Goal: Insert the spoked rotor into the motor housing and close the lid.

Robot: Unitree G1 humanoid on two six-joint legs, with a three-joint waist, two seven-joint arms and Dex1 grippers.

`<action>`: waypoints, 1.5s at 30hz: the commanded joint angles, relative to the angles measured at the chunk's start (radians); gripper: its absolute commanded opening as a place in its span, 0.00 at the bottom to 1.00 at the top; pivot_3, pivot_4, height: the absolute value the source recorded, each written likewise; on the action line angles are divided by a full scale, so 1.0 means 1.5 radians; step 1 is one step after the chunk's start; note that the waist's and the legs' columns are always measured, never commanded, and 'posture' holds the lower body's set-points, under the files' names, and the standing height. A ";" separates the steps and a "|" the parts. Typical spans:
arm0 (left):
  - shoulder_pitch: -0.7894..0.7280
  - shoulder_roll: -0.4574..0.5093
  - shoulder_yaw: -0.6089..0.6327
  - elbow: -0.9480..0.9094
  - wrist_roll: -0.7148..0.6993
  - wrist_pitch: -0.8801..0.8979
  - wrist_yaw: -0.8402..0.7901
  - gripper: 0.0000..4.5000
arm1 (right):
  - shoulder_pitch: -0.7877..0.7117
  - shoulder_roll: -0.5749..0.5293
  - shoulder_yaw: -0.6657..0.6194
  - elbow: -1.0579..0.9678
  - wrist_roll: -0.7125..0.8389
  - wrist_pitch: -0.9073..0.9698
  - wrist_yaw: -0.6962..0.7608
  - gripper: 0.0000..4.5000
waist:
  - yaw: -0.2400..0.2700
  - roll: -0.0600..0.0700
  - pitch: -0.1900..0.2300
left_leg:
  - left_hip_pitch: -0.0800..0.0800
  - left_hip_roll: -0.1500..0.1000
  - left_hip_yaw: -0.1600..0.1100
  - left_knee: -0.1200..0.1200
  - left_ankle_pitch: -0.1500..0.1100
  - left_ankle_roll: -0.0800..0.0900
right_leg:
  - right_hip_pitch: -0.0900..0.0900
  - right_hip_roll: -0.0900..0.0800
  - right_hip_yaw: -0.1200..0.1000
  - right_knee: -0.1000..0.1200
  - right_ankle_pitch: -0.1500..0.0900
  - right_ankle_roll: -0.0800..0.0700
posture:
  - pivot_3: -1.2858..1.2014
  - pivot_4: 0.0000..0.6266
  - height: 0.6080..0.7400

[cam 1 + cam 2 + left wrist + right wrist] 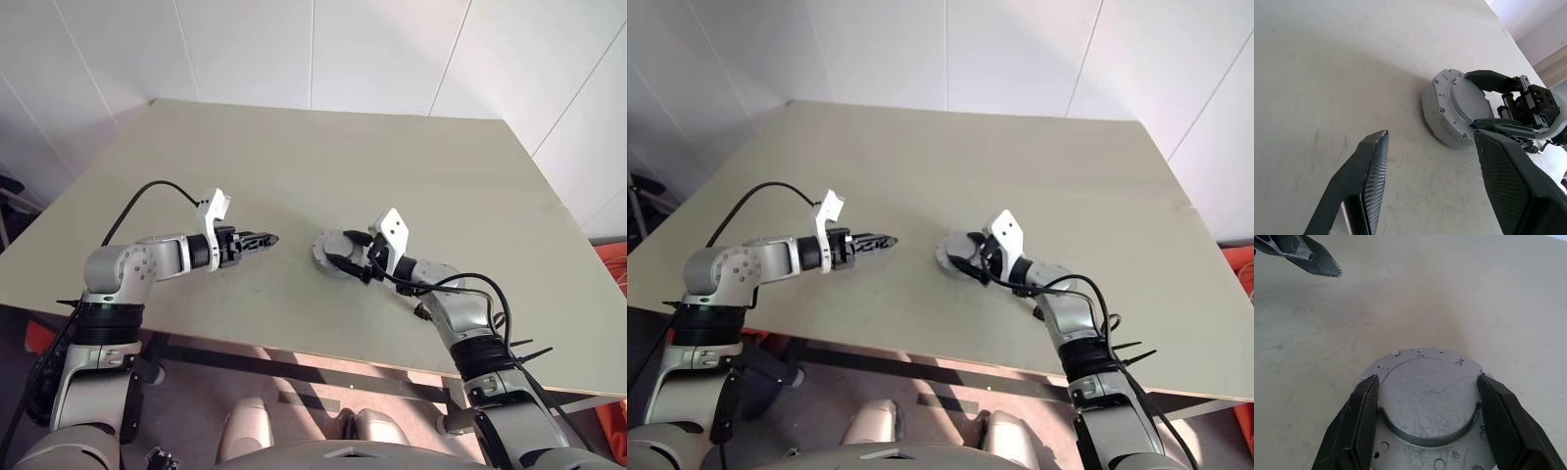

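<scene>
The right gripper straddles the closed lid, its fingers wide at the rim of the housing, which rests on the table. Nearby, the left gripper hovers, spread and empty.

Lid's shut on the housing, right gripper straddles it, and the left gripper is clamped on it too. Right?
Not quite. The left gripper is open and apart from the motor housing, holding nothing, as the left wrist view shows. The rest stands: the lid is shut, and the right gripper straddles it.
</scene>
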 commanded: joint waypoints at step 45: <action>-0.283 -0.268 -0.064 0.522 0.159 -0.097 -0.026 0.01 | 0.003 -0.015 -0.017 0.016 -0.016 0.017 -0.062 0.68 | 0.001 -0.001 0.000 | 0.001 -0.001 0.000 -0.001 0.000 0.001 | 0.002 -0.002 -0.001 -0.002 -0.003 0.005 | 0.52 0.00 1.00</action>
